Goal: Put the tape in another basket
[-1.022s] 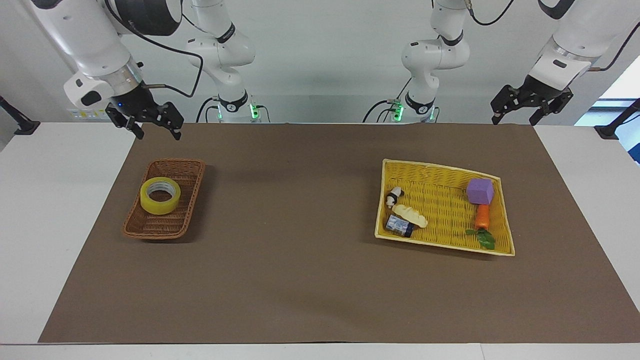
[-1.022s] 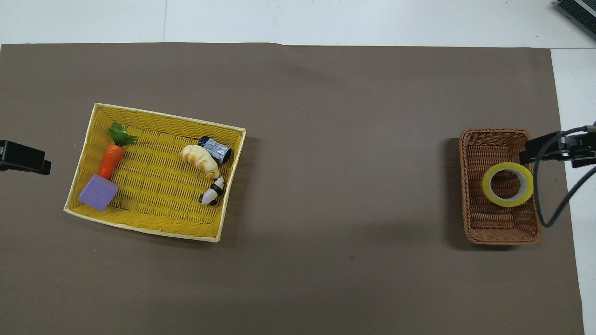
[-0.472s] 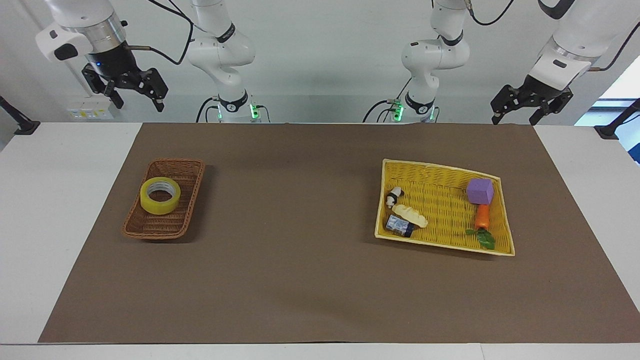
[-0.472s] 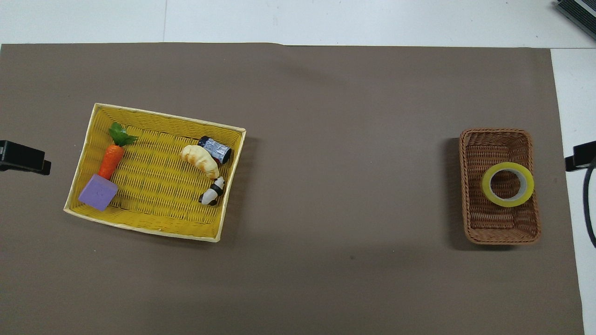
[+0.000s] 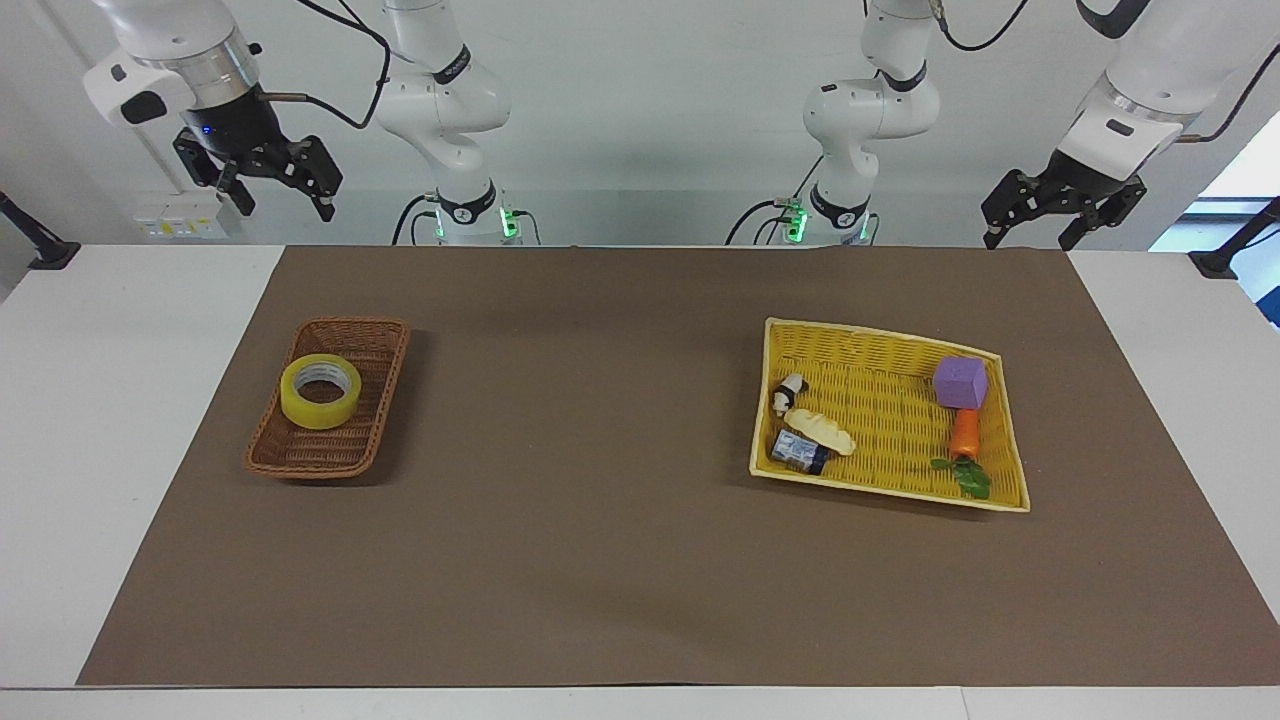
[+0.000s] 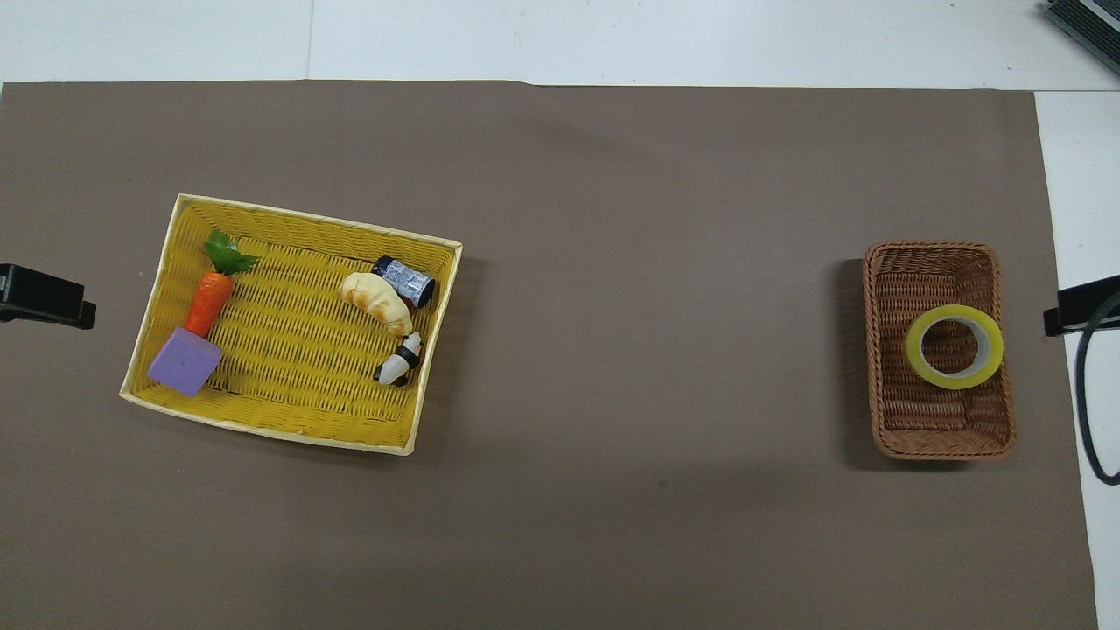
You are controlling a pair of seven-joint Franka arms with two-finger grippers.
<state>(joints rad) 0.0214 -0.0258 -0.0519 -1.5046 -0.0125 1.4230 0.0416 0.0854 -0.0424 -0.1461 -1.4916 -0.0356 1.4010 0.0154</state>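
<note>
The thick roll of translucent yellow packing tape (image 5: pixel 321 390) with a pale inner core lies flat, hole upward, inside the small narrow rectangular basket of dark brown woven wicker (image 5: pixel 296 456). The roll sits about midway along that basket's length, touching the wicker floor. This basket rests on the brown mat covering the white tabletop (image 5: pixel 130 400), toward the right arm's end.

Toward the left arm's end of the mat sits a wider, shallow bright yellow woven basket (image 5: pixel 885 334). It holds a purple foam cube (image 5: pixel 960 382), an orange toy carrot with green leaves (image 5: pixel 965 437), a pale toy croissant (image 5: pixel 820 431), a small silver and blue can lying on its side (image 5: pixel 797 452) and a small black and white panda figure (image 5: pixel 789 393). The cube and carrot lie together on the side of the yellow basket toward the left arm's end; the croissant, can and panda are clustered along the side that faces the brown basket.

The right end effector (image 5: pixel 274 193) hangs high in the air at the right arm's end of the mat, well apart from the brown basket, its fingers spread and holding nothing. The left end effector (image 5: pixel 1037 227) hangs at the left arm's end of the mat, its fingers also spread and empty. In the overhead view only dark tips show at either side edge, the right one (image 6: pixel 1081 307) beside the brown basket, the left one (image 6: pixel 45 297) beside the yellow basket.
</note>
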